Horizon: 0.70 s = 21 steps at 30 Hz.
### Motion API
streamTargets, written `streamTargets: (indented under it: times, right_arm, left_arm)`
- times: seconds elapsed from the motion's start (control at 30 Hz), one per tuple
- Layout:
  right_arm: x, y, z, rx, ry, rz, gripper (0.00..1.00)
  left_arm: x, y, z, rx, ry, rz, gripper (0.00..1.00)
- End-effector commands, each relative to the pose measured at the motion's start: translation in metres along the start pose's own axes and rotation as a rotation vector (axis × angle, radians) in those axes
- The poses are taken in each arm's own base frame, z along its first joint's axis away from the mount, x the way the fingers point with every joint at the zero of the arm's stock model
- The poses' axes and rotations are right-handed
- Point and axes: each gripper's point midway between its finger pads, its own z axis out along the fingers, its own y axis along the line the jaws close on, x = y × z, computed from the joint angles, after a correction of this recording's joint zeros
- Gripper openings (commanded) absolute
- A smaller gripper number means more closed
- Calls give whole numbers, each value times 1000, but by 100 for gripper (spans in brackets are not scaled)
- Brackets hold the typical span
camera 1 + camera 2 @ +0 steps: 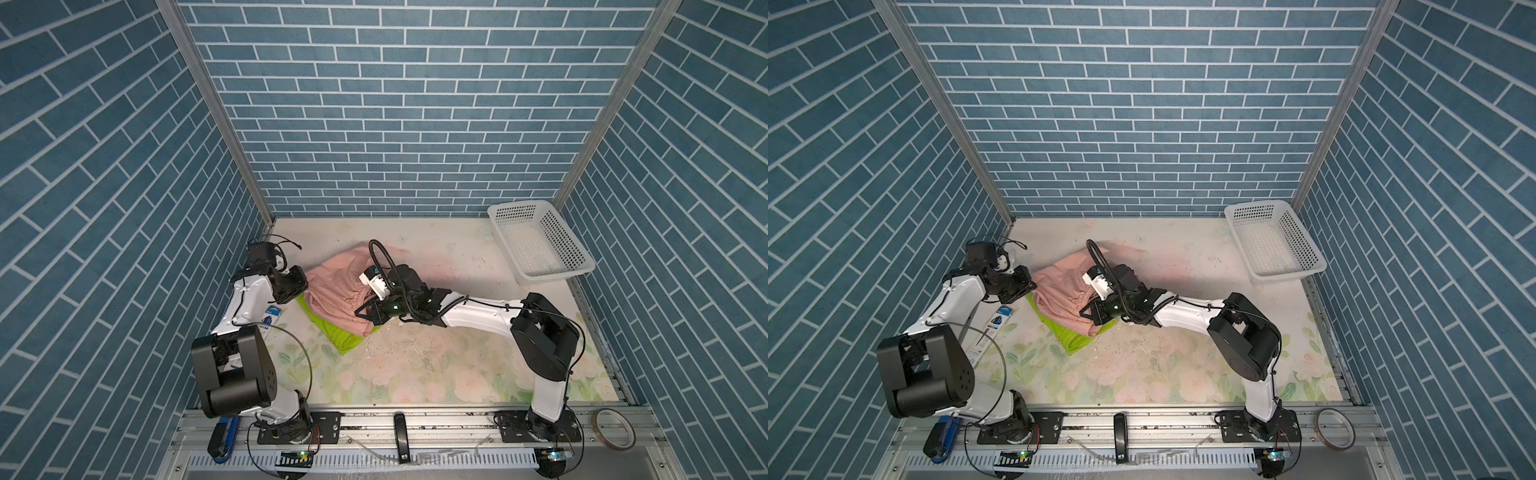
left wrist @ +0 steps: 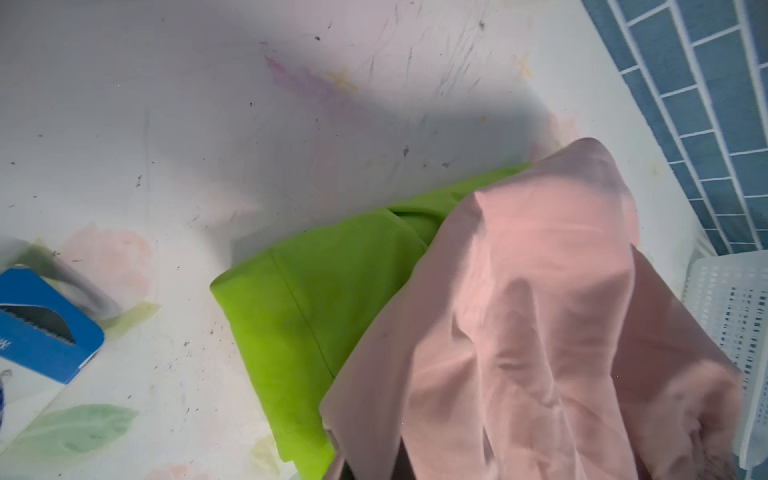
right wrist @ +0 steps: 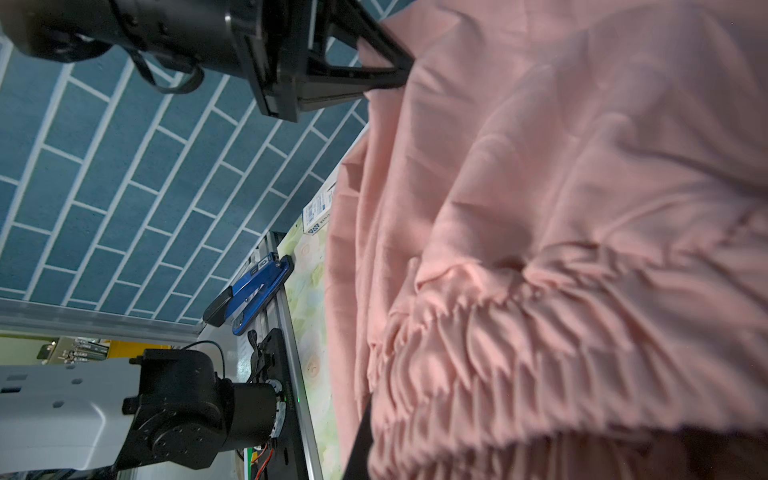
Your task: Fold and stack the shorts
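The salmon pink shorts (image 1: 332, 286) (image 1: 1059, 291) lie crumpled over the lime green shorts (image 1: 338, 332) (image 1: 1069, 336) at the table's left-centre. Green fabric shows only along the near and left edges. My left gripper (image 1: 305, 286) (image 3: 395, 72) is shut on the pink shorts' left edge; in the left wrist view pink cloth (image 2: 519, 311) drapes over the jaws beside the green shorts (image 2: 324, 299). My right gripper (image 1: 363, 313) (image 1: 1086, 313) is shut on the pink shorts' gathered waistband (image 3: 540, 332), which hides most of its fingers.
A white perforated basket (image 1: 557, 276) (image 1: 1287, 274) stands at the back right corner. A blue-and-white box (image 1: 272, 318) (image 2: 41, 324) lies by the left arm. On the front rail sit a tape roll (image 1: 615, 428), a blue stapler (image 1: 220, 436) and a black handle (image 1: 401, 436).
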Motion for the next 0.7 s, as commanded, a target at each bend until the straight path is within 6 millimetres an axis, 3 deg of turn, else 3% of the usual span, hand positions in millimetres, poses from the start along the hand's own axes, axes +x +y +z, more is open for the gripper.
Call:
streamTargets:
  times: [0.0, 0.07, 0.13, 0.2, 0.23, 0.3, 0.47, 0.57, 0.67]
  right_arm:
    - [31, 4, 9, 16, 146, -100, 26]
    - [35, 7, 5, 17, 187, -132, 43]
    - [36, 7, -6, 39, 209, -161, 51]
    - [33, 10, -22, 61, 216, -186, 54]
    - [28, 13, -32, 70, 208, -200, 55]
    - [21, 19, -47, 73, 206, -222, 57]
    - [3, 11, -57, 153, 204, -240, 58]
    - [-1, -5, -37, 190, 228, -230, 58]
    - [8, -18, -11, 184, 278, -215, 57]
  left_arm:
    - [-19, 18, -3, -101, -52, 21, 0]
    - [-23, 28, 1, -155, -44, 28, 2]
    - [-22, 40, 5, -210, -20, 23, 21]
    - [-22, 43, 8, -216, -16, 20, 36]
    - [-23, 41, 7, -205, -22, 16, 51]
    - [-27, 30, -2, -165, -47, 16, 99]
    - [-36, 0, -57, -100, -170, 27, 100]
    - [-30, -13, -93, -67, -255, 36, 100]
    - [-15, -22, -117, -39, -274, 58, 100]
